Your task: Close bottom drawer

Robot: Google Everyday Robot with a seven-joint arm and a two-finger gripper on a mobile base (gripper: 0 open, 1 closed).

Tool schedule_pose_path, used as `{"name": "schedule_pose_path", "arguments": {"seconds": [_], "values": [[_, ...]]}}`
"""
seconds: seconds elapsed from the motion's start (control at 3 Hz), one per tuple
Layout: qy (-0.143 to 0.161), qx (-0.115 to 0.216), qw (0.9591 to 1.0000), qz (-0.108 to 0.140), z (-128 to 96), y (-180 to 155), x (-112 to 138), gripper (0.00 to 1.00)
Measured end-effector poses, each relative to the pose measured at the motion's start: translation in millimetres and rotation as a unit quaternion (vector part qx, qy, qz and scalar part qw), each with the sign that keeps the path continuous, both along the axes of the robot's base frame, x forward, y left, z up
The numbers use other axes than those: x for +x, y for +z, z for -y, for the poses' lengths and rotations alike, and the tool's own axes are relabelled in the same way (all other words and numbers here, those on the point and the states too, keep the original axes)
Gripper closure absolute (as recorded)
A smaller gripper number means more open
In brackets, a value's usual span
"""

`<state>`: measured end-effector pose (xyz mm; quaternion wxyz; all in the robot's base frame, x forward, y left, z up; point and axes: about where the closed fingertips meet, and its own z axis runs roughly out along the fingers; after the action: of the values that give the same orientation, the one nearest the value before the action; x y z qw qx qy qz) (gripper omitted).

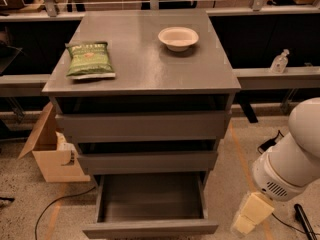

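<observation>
The bottom drawer (150, 227) of the grey cabinet (145, 64) is pulled out far toward me, and its inside looks empty. The middle drawer (147, 161) and the top drawer (142, 126) above it stand slightly out. My white arm (295, 159) reaches down at the right of the cabinet. My gripper (248, 215), with cream-coloured fingers, hangs low beside the bottom drawer's right front corner, apart from it.
A green chip bag (89, 60) and a white bowl (178, 37) lie on the cabinet top. An open cardboard box (50, 151) stands on the floor at the left. A clear bottle (279, 61) sits on a ledge at the right. Cables run on the floor.
</observation>
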<state>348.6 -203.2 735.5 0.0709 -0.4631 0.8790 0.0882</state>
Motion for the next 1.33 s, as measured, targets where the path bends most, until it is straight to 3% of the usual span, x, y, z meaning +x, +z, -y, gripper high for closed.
{"name": "schedule_pose_path", "arguments": {"seconds": [0.67,1.0,1.33], "values": [[-0.060,-0.019,0.9971,-0.041,-4,-89,-17,0.00],[-0.106,-0.008,0.9925,-0.060,-3,-146,-32,0.00],[-0.142,0.032,0.9871,-0.066,-5,-199,-42,0.00]]}}
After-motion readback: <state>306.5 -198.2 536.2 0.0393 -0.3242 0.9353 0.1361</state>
